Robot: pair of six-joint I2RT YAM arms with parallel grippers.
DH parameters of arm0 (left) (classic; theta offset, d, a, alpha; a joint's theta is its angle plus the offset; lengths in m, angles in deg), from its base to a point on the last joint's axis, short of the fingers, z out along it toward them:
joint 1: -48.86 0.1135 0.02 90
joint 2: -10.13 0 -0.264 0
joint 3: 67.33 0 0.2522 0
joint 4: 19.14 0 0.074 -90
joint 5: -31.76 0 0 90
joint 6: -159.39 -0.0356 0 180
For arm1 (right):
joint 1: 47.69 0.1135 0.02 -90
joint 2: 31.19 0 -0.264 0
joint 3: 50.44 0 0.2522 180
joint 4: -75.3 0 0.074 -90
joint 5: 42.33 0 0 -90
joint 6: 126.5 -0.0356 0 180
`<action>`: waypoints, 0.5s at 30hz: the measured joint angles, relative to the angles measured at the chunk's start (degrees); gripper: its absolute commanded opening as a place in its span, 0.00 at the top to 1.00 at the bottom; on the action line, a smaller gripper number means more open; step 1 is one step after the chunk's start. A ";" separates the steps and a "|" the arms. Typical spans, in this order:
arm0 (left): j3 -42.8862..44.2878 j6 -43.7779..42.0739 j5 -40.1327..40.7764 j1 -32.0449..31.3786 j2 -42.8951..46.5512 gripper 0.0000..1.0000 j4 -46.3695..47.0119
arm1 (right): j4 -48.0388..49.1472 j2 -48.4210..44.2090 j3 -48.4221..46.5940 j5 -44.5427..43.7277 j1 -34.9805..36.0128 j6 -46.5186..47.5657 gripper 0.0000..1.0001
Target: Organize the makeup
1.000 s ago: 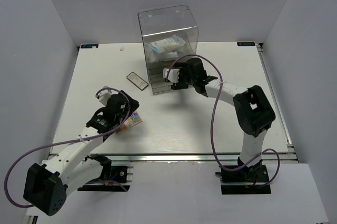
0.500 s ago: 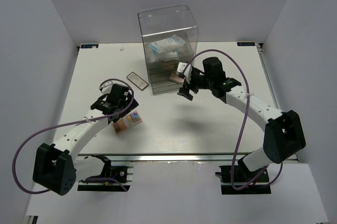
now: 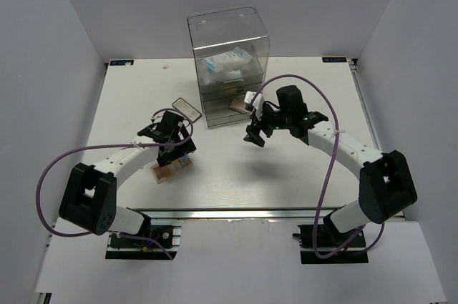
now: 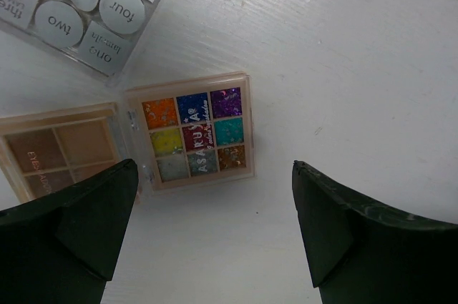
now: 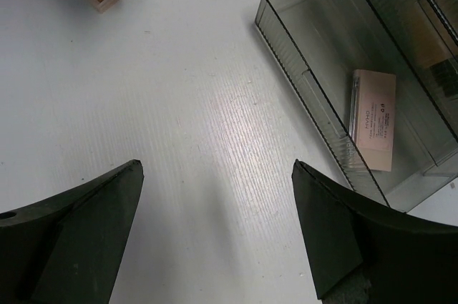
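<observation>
My left gripper (image 4: 215,168) hangs open over the table with nothing between its fingers. Just beyond its tips lies a multicoloured palette (image 4: 195,134), with a peach-brown palette (image 4: 61,150) beside it and a white-grid palette (image 4: 86,3) farther off. From above, the left gripper (image 3: 170,136) hovers over these palettes (image 3: 172,168). My right gripper (image 3: 255,129) is open and empty in front of the clear drawer box (image 3: 227,39). Its pulled-out drawer (image 5: 308,68) holds a pink palette (image 5: 376,118). A white-and-blue packet (image 3: 225,62) lies higher in the box. A dark-framed case (image 3: 187,109) lies left of the box.
White walls close in the table (image 3: 286,175) on the left, right and back. The right arm's purple cable (image 3: 286,82) loops beside the box. The drawer juts toward the right gripper (image 5: 217,164).
The right gripper has drawn back from the drawer toward the near side, leaving the pink palette inside. The left gripper has come lower and turned, above the palettes.
</observation>
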 measured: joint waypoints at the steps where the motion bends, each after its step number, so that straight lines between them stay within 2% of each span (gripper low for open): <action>1: 0.00 -0.31 -0.20 0.00 -0.90 0.03 0.28 | 0.02 -0.09 0.00 0.07 -0.09 -0.20 0.11; 15: 1.51 -2.95 -0.94 0.33 -6.62 0.03 2.29 | 0.42 -1.38 0.85 0.50 -2.47 -1.73 0.11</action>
